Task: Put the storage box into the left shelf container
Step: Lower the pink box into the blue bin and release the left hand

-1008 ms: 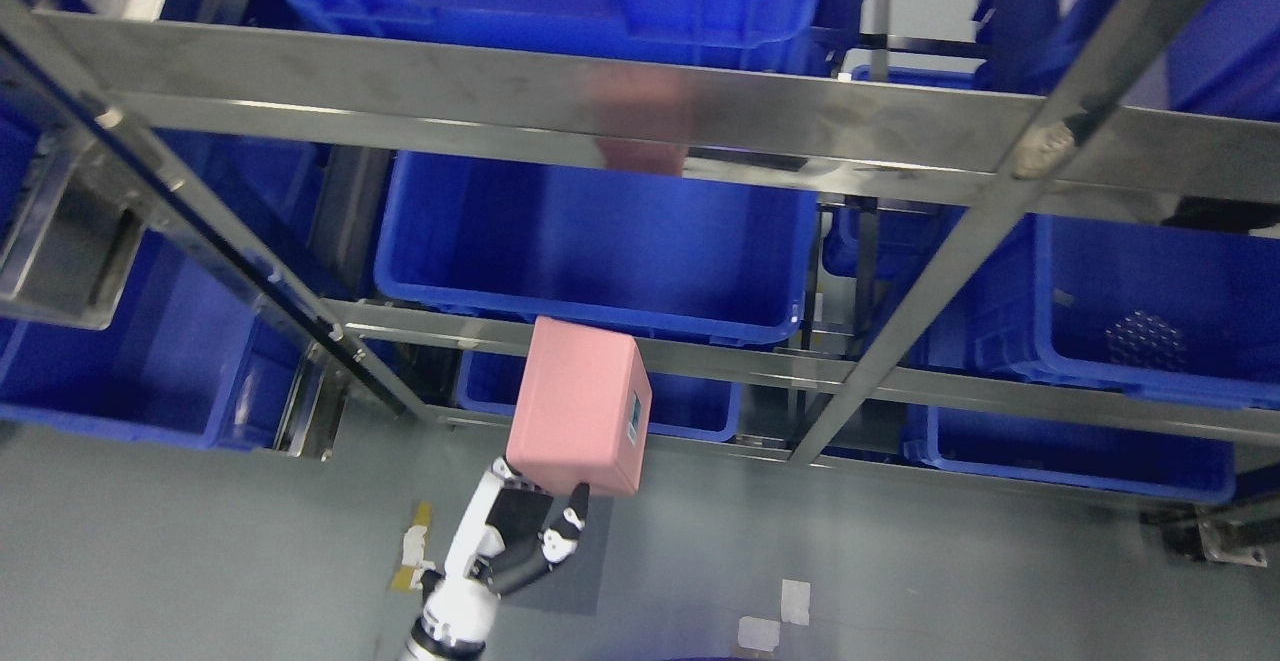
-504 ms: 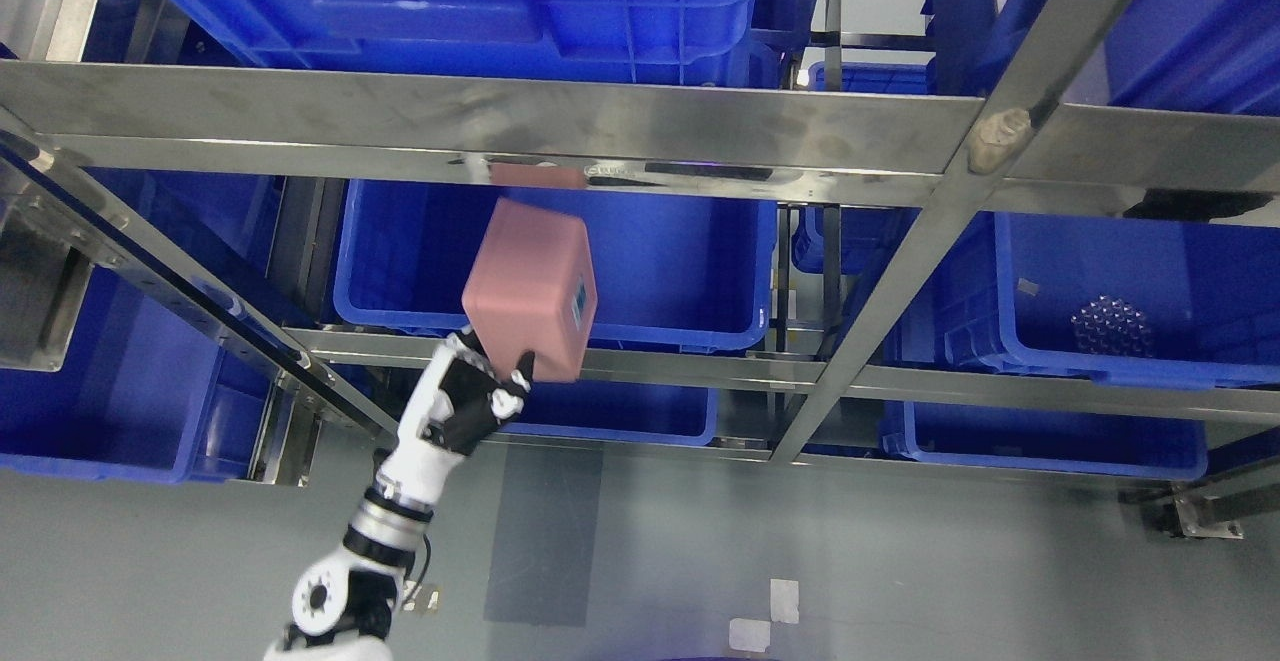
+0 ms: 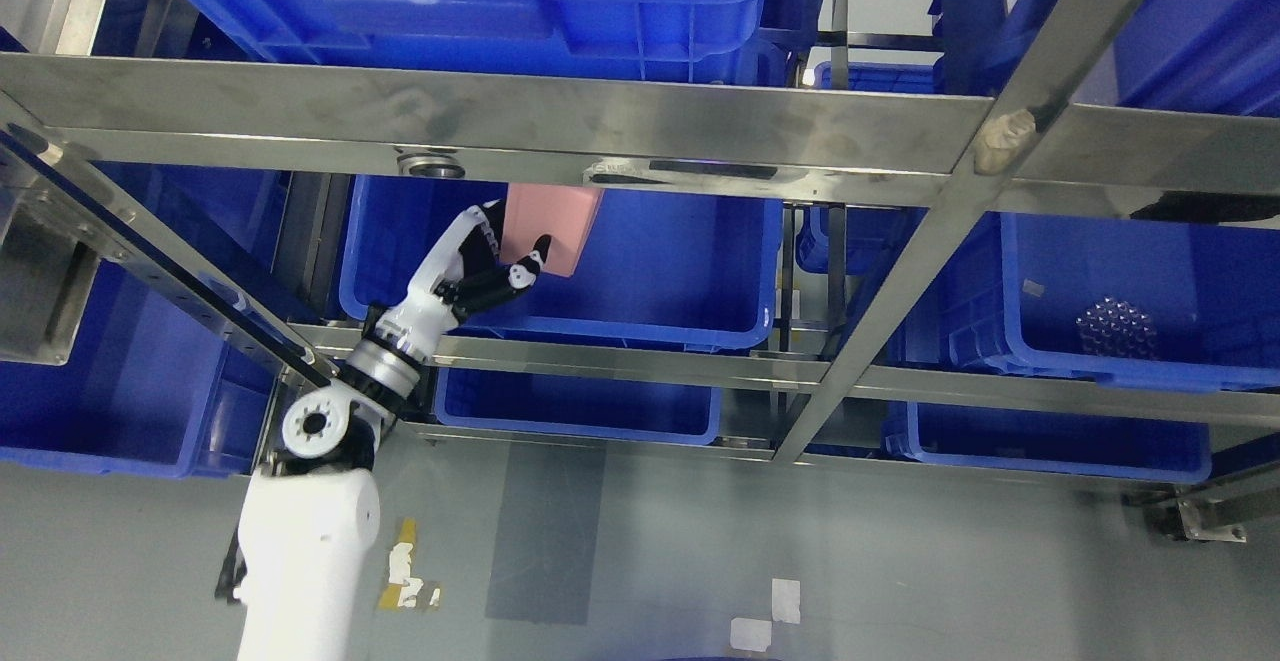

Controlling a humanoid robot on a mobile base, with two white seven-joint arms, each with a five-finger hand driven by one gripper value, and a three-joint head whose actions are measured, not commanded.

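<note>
Left hand: in the head view the left hand was closed around the pink storage box from below.
Box: above the blue container, near its middle, top hidden by the steel rail.
Advice: lower it clear of the rail, then release inside.
</note>
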